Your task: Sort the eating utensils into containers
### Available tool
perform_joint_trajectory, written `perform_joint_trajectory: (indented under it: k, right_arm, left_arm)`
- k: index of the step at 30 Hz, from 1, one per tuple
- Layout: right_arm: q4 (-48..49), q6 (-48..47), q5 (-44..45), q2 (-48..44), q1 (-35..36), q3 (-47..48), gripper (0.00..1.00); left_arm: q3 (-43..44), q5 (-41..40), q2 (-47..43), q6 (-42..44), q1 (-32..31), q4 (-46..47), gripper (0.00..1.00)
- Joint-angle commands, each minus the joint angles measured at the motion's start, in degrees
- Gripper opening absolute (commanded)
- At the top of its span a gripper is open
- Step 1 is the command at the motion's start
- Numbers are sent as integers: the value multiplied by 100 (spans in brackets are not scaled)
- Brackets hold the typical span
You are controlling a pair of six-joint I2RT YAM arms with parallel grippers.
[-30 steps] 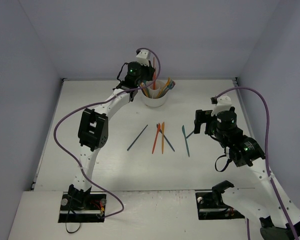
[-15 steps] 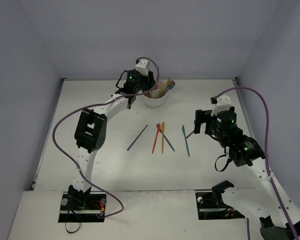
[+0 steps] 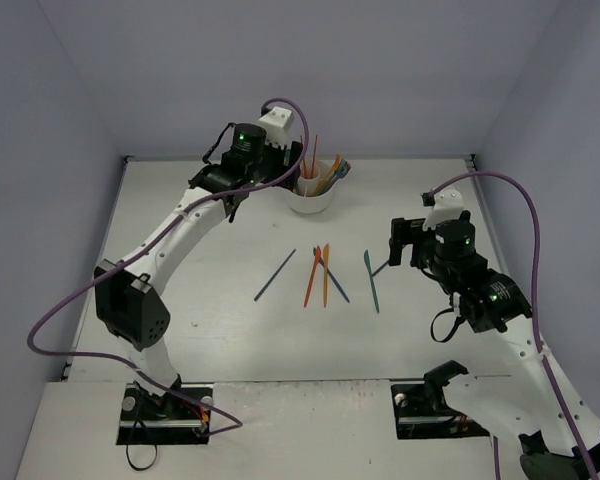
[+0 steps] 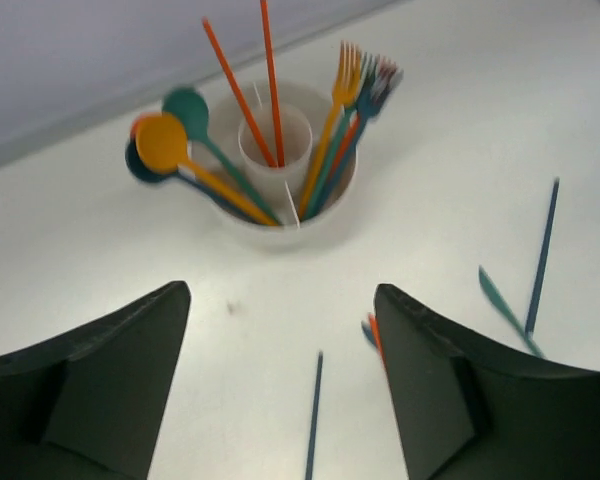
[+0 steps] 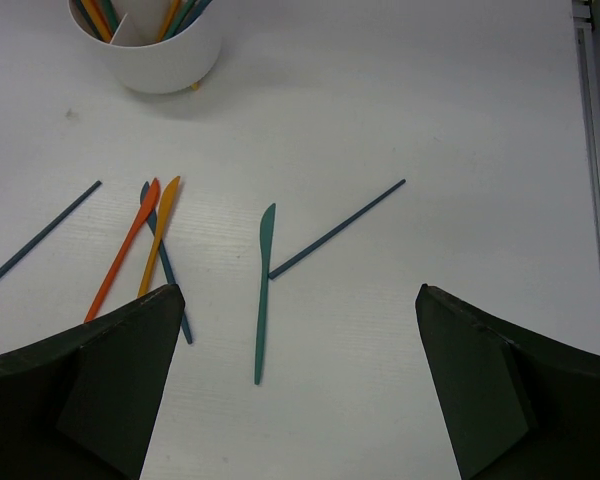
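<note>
The white cup (image 4: 332, 205) stood near the far edge of the table (image 3: 210, 310), about midway across it. Thin dividers split it around a small round centre compartment (image 4: 292, 150). Two red-orange sticks (image 4: 269, 80) stood upright in that centre part. The spoons (image 4: 165, 140), in orange, teal, dark blue and red-orange, leaned out of the compartment on the camera's left in the left wrist view. The forks (image 4: 355, 85), in orange, teal, red-orange and dark blue, leaned out on the camera's right.

Six more utensils lay loose on the table nearer the arms. A red-orange knife (image 5: 123, 250) and an orange knife (image 5: 159, 236) lay side by side, with a dark blue knife (image 5: 170, 285) crossing beneath them. A dark blue stick (image 5: 40, 238) lay apart on one side of them. On the other side lay a teal knife (image 5: 263, 293), with a second dark blue stick (image 5: 336, 229) slanting away from just beside its blade.

The left gripper (image 4: 282, 291) hung just beside the cup, on the near-left side of it, tilted toward it. Its fingers (image 4: 110, 380) were spread apart with only air between them, touching nothing. The right gripper (image 5: 300, 290) hovered over the loose utensils, near the teal knife and the second stick. Its fingers (image 5: 500, 390) were spread wide, holding nothing.
</note>
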Motion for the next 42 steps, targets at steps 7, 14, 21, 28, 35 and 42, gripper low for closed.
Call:
perform_joint_trajectory:
  k: [7,14,21,28,35,42]
  right_arm:
    - [131,2,-38,113,-43,296,100]
    - [108,125,-150,156,-43,304,100]
    - [32,275,-273,0,-43,253,100]
    - [-26,350,-297,-124,-43,180,100]
    - [-46,389,-328,-183,-43,190,100]
    - [-69,400,-345,-176,-40,200,100]
  left_arm:
    - [-1003,72,-430,-99,-99,-2045,83]
    - [-989,42,488,-248,-468,-2274,83]
    - [-787,78,1228,-347,-611,-2278,73]
    - [-481,182,1743,-328,-616,-2317,56]
    - [-177,155,2132,-340,-616,-2464,43]
    - [-33,36,2422,-353,-607,-2573,35]
